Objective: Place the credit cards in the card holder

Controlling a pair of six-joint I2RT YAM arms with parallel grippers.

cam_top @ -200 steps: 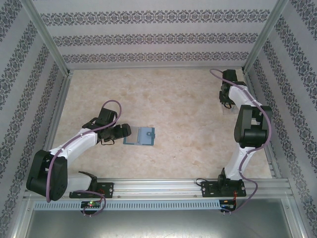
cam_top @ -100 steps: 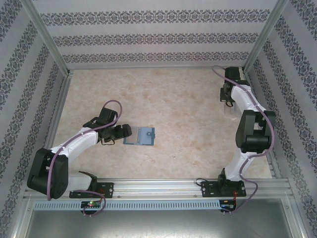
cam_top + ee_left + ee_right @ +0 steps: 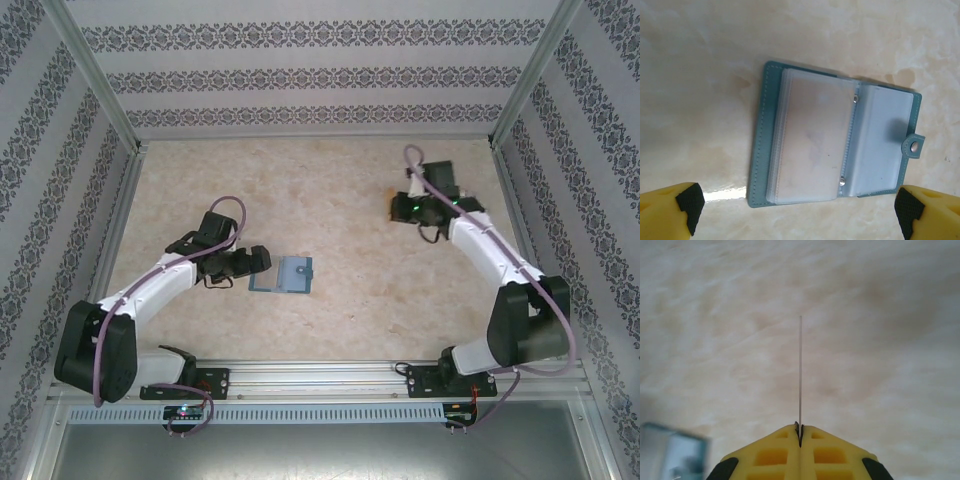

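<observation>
A: Which step is in hand?

B: I'd say the carry. The right end effector (image 3: 800, 432) is pressed together on one credit card (image 3: 800, 370), seen edge-on as a thin line above the table (image 3: 350, 180). It sits right of the middle, well apart from the card holder (image 3: 835, 137).

A: And where is the holder?

B: It lies open and flat on the table, left of the middle and toward the near side. The left end effector (image 3: 256, 260) is just beside it, fingers spread wide with nothing in them.

A: What does the next move call for?

B: Probably bringing the card left and nearer, lining its edge up with a sleeve mouth and sliding it in. The left side may need to pin the holder down.

A: What's the count?

B: One card, one holder. I can't tell whether the clear sleeves already hold cards.
</observation>
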